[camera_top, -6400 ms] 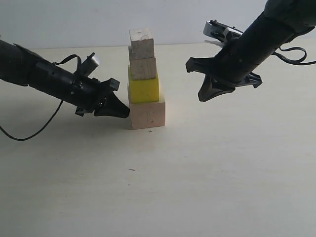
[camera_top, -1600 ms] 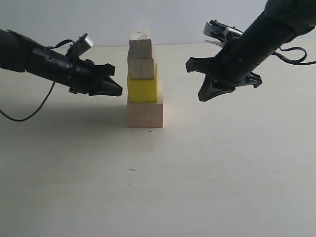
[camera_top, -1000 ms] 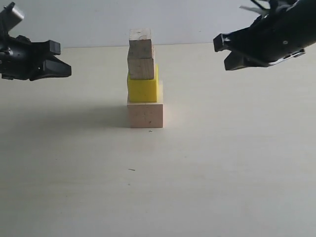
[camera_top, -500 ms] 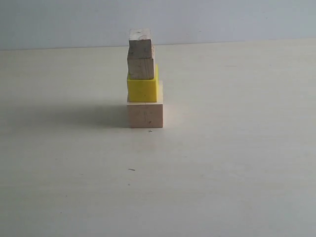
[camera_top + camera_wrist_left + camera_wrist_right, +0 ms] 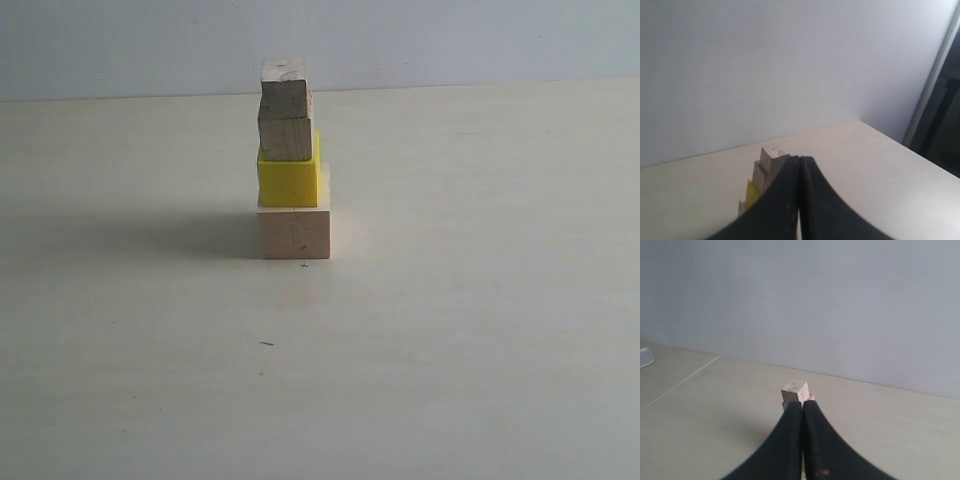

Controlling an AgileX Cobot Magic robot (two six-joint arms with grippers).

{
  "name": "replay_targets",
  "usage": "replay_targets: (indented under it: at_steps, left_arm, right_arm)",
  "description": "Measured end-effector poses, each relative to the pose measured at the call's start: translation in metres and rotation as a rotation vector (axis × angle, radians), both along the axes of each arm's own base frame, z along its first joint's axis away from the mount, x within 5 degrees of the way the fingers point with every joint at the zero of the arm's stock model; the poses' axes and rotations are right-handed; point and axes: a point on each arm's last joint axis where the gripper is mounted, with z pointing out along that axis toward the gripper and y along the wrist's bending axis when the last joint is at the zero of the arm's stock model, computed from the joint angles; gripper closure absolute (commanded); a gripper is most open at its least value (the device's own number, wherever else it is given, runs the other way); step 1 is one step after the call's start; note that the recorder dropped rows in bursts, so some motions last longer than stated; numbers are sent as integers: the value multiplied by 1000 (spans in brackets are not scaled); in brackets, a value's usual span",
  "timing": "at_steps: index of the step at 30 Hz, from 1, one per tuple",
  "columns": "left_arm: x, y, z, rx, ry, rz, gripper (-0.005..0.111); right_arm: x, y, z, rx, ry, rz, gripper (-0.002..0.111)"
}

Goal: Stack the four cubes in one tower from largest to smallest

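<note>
I see the tower (image 5: pixel 292 160) standing free, alignment seemingly uneven; left gripper (image 5: pixel 799 162) and right gripper (image 5: pixel 803 406) both fully closed, empty.

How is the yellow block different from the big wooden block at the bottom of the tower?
The yellow block is bright yellow; the big wooden block is pale bare wood. The big wooden block is wider than the yellow block. The big wooden block sits on the table; the yellow block rests on top of it and carries two smaller wooden blocks. Both are cubes in the same tower.
</note>
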Motion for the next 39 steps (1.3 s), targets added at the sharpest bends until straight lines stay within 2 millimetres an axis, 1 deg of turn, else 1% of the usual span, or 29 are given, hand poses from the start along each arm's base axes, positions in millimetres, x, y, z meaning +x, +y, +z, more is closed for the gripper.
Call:
replay_targets:
  at_steps: [3, 8, 19, 27, 39]
  left_arm:
    - [-6, -1, -1, 14, 3, -23, 107]
    - [-7, -2, -3, 25, 15, -38, 107]
    - [-8, -3, -3, 27, 18, -41, 107]
    - [-13, -7, -10, 66, 76, -117, 107]
    - [-13, -7, -10, 67, 78, -121, 107]
  right_arm:
    - [-7, -2, 1, 5, -21, 1, 108]
    - [-12, -3, 2, 7, -34, 2, 108]
    - [-13, -2, -1, -7, -10, 15, 108]
    - [-13, -2, -1, -9, -7, 16, 108]
    - [-13, -2, -1, -9, -7, 16, 108]
